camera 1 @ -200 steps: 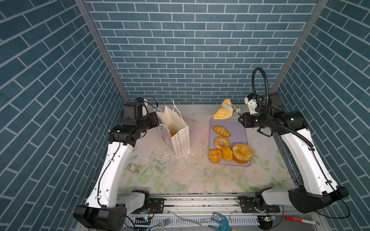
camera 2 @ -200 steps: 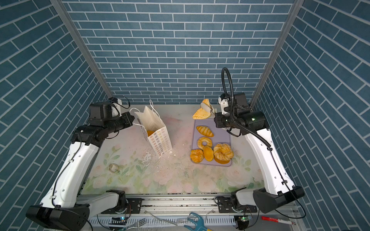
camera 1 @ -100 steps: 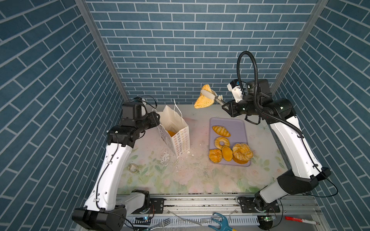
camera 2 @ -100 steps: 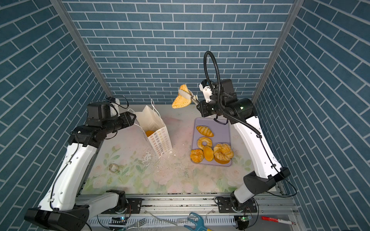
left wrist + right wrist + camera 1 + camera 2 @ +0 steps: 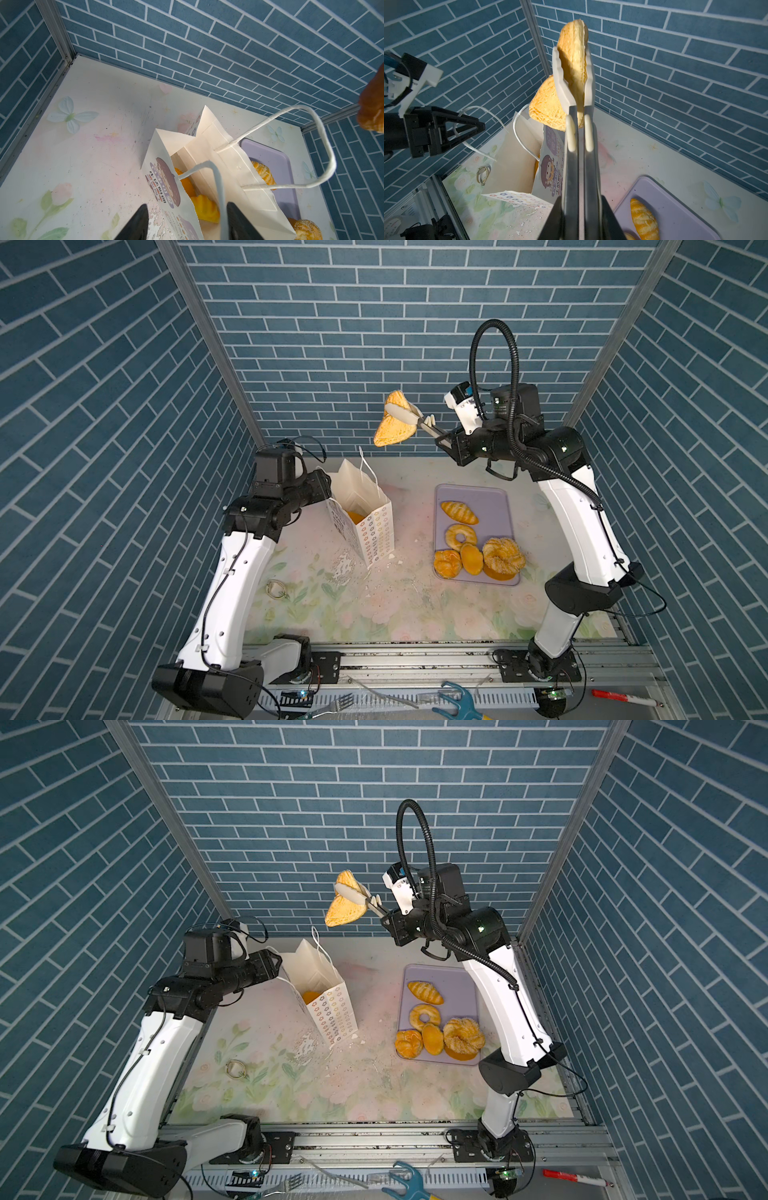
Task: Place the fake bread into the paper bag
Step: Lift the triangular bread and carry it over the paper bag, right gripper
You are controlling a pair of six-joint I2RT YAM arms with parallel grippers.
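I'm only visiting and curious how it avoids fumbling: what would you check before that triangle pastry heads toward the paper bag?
1. The triangle pastry clamped in the tongs: ok.
2. The right end effector shut on the tongs: ok.
3. The paper bag standing, mouth open: ok.
4. Pastry over the mouth: not ok; it hangs high, toward the lavender tray side.
5. The left end effector steadying the bag: not ok; open, cord handle between its jaws.

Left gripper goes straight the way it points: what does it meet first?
The paper bag: its near cord handle runs between the open left gripper's fingers, printed wall right ahead. Gap unclear.
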